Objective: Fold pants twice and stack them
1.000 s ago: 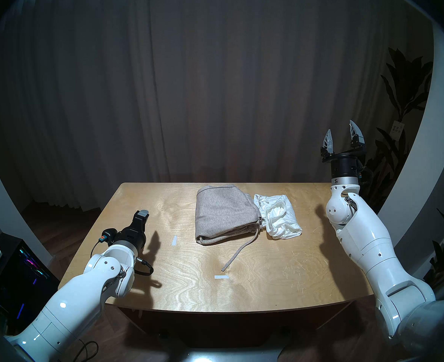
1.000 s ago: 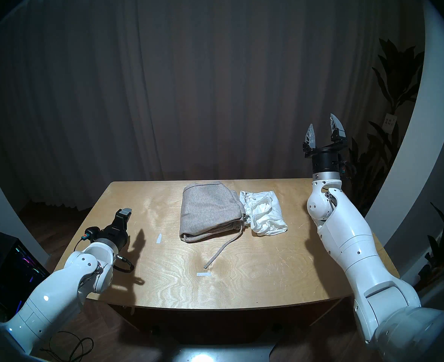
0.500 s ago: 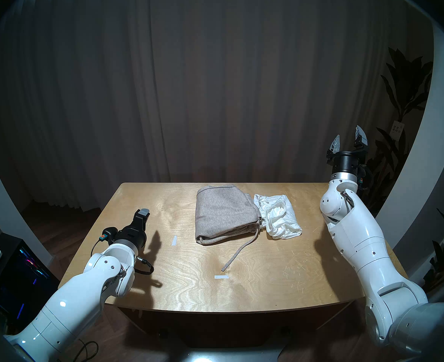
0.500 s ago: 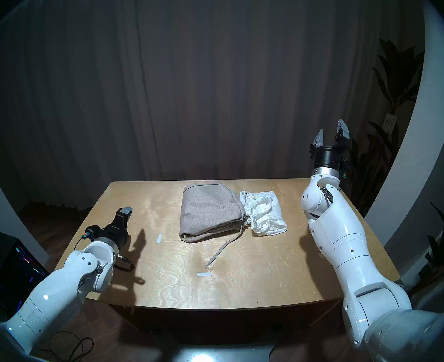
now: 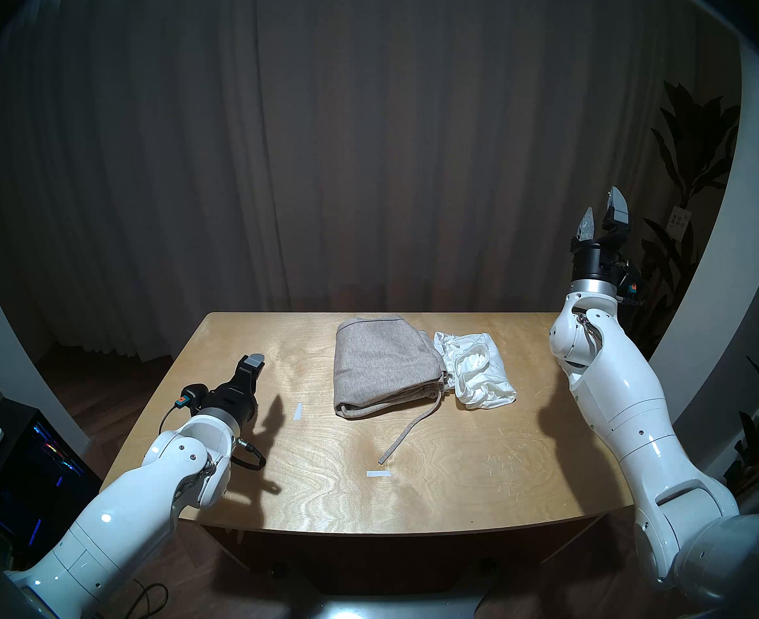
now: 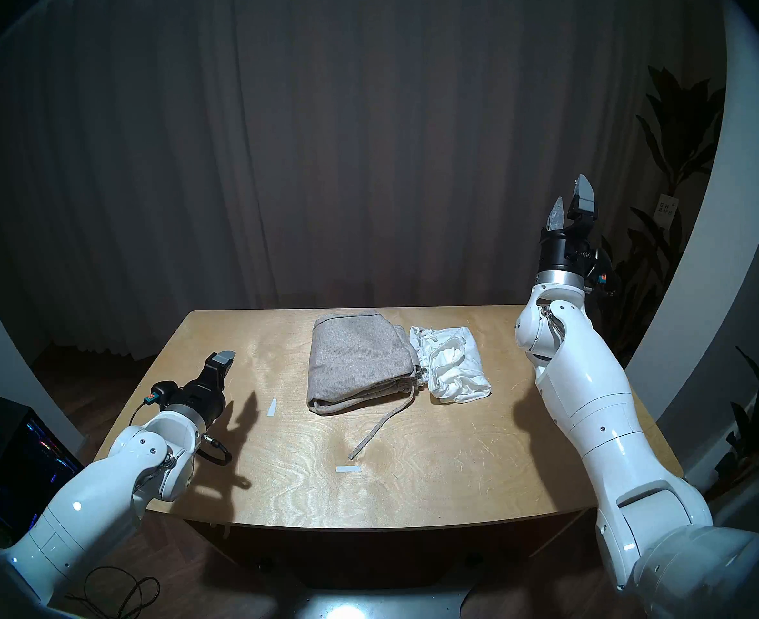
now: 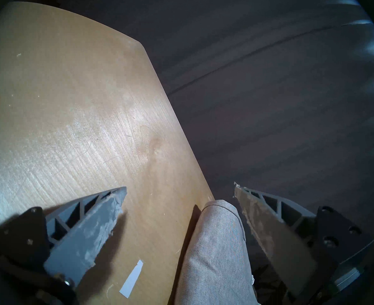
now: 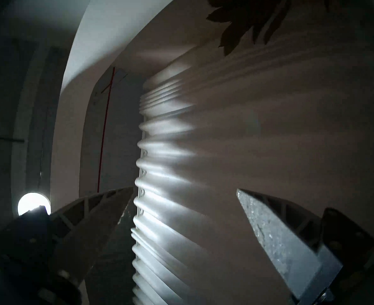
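So the folding part looks mostly done to me: the grey-beige knit pants sit as a thick folded bundle toward the far middle of the light plywood table, with their long drawstring trailing loose toward the near edge, almost reaching a small strip of white tape. The thin white ruffled shorts are bunched into a compact pile right beside them on the right, edges touching. They're side by side though, not one on top of the other, so I'd say the stacking is what's left, and the shorts look lumpier than a clean double fold. Neither arm has anything: the left gripper hovers low over the left part of the table with its jaws spread wide and empty, and the right gripper is raised off the table's right side, pointing upward, fingers apart, nothing between them. Hard to judge: how many layers each garment really has, since only the tops and near edges show. The left wrist view catches just a slice of the grey pants and another tape strip, and the right wrist view only sees curtain, wall, some plant leaves and a bright lamp.
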`<act>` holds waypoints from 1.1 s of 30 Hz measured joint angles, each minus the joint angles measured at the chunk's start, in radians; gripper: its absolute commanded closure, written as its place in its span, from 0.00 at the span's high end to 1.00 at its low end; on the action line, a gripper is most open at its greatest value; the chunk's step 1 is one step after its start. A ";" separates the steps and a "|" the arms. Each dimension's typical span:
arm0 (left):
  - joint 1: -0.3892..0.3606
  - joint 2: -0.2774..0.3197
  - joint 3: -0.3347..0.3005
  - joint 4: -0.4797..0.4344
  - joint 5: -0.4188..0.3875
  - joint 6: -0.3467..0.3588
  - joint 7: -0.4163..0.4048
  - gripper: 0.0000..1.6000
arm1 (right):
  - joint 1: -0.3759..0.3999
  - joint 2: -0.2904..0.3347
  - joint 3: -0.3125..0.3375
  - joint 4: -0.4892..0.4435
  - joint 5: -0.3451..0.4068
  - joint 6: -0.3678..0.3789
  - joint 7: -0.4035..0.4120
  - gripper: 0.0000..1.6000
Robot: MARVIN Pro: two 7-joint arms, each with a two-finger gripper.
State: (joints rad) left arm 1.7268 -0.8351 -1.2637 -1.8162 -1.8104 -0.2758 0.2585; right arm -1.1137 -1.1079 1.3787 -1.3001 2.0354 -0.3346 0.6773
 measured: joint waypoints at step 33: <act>0.033 0.017 -0.010 -0.020 0.000 0.017 -0.038 1.00 | 0.012 0.270 -0.167 0.040 -0.302 0.105 -0.088 1.00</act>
State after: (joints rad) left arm 1.7594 -0.8182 -1.2741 -1.8362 -1.8106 -0.2586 0.2201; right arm -1.1021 -0.8384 1.2112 -1.2605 1.7336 -0.2295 0.5891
